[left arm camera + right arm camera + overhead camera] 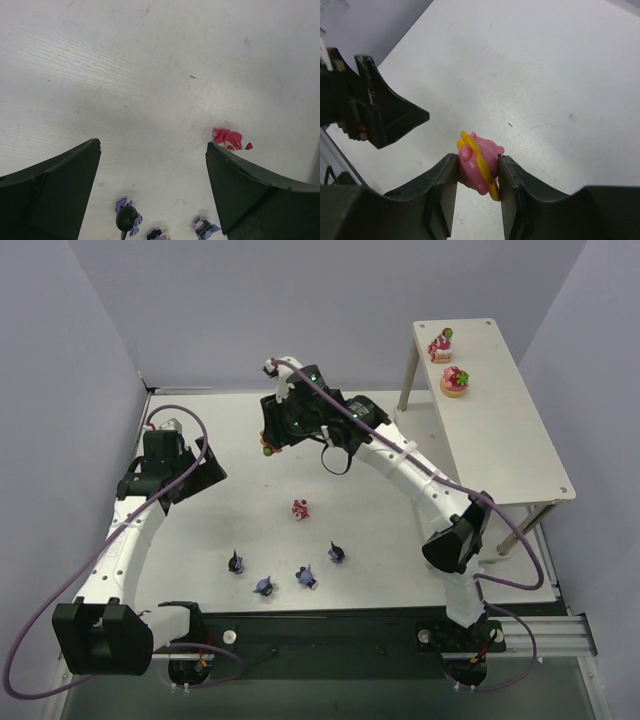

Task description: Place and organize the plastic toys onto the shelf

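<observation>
My right gripper (477, 167) is shut on a pink and yellow toy (479, 164) and holds it above the table; it shows in the top view (268, 447) at the back middle. My left gripper (152, 190) is open and empty at the left (200, 465). Two pink toys (441, 344) (455, 381) stand on the off-white shelf (510, 420). A red-pink toy (299, 509) lies mid-table, also in the left wrist view (229, 139). Several dark blue-purple toys lie near the front: (235, 563), (264, 586), (307, 577), (337, 554).
The shelf stands at the right side of the table, its legs (408, 375) on the tabletop. Grey walls close the left, back and right. A black rail (330, 635) runs along the near edge.
</observation>
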### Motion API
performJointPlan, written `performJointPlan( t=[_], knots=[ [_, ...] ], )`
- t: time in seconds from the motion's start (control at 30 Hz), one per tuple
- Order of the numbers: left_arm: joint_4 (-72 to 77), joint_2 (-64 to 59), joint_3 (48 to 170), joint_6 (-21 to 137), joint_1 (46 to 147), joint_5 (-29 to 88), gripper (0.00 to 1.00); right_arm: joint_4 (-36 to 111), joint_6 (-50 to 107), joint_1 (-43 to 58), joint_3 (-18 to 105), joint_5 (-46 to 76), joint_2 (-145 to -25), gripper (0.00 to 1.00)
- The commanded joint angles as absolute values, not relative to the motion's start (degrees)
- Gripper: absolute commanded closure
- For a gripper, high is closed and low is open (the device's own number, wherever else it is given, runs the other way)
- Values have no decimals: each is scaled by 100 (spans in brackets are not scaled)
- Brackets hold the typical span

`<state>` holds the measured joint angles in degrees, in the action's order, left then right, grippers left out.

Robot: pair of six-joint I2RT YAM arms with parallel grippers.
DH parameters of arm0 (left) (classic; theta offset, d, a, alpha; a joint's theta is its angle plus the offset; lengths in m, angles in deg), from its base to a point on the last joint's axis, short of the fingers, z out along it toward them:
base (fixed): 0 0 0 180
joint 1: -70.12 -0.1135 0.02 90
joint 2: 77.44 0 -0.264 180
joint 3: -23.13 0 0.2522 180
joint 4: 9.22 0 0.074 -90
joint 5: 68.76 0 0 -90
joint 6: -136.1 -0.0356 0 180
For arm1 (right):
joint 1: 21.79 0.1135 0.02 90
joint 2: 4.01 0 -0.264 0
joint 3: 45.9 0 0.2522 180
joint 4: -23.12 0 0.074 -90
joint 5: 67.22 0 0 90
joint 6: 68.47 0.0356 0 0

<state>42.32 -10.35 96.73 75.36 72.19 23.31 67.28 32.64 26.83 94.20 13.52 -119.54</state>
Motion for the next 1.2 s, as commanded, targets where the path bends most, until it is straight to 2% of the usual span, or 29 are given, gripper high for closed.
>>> performJointPlan(
  t=[0.0, 0.27, 0.43, 0.83, 1.17],
  knots=[
    [4014, -1117, 9543, 7405, 7188, 2528, 4, 7827, 4147, 2286, 9610, 2234, -11021, 100],
    [3803, -933, 9323, 7388, 7197, 2739, 4, 8038, 4061, 1706, 9231, 3322, -9562, 100],
    [3662, -941, 9227, 7309, 7197, 2924, 4, 8320, 4130, 1144, 9126, 3579, -9024, 100],
    [3469, -678, 9200, 7361, 7250, 3117, 4, 9594, 4403, -781, 8704, 2570, -8215, 100],
    [3416, -625, 9148, 7361, 7329, 3153, 4, 9832, 4219, -1748, 8879, 1576, -8452, 100]
  ],
)
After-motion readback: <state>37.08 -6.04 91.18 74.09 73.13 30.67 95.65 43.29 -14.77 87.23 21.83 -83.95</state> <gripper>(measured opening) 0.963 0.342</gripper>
